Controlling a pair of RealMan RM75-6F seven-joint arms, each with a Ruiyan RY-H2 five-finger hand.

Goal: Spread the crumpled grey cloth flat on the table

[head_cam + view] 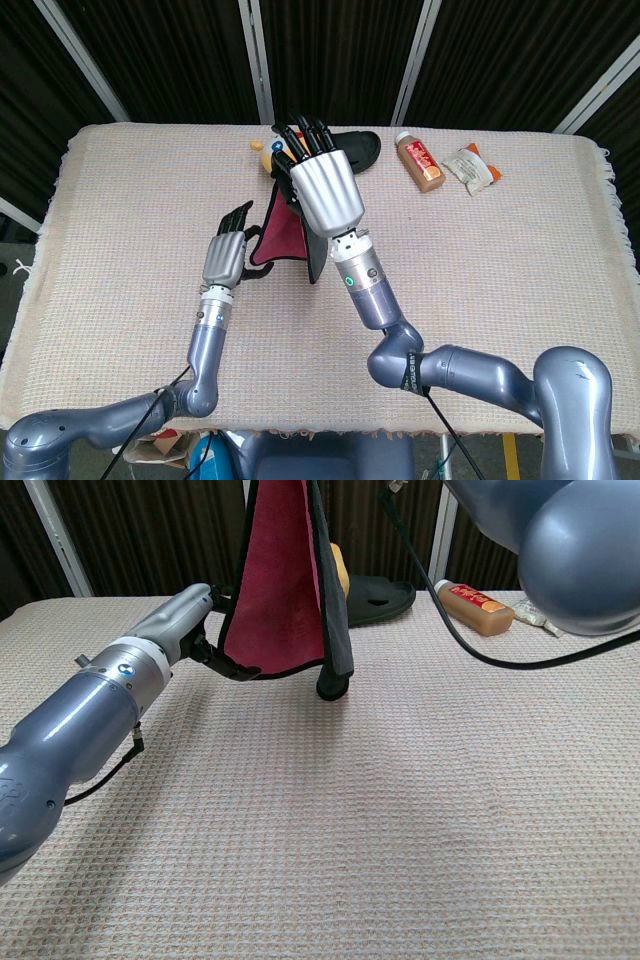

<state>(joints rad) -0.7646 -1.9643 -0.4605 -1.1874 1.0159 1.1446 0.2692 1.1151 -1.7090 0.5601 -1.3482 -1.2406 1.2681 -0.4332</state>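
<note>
From my chest view the top edge cuts off the hanging red-faced, dark-backed cloth [280, 580], hiding my right hand. In the head view that silver-backed right hand [322, 190] covers most of the yellow plush toy [268, 147].

A: Where does the head view look from?

B: From high up. It looks down and forward, so you see the whole desk [120, 200] and both arms reaching away from the camera.

A: And the chest view?

B: That one sits low, just above the desk top, and looks straight across it toward the dark curtain [140, 530] at the back (very close to the left arm).

A: What do both see?

B: The hanging cloth [285, 232], the bottle [420, 162] and the black shoe [362, 150] at the far edge.
</note>
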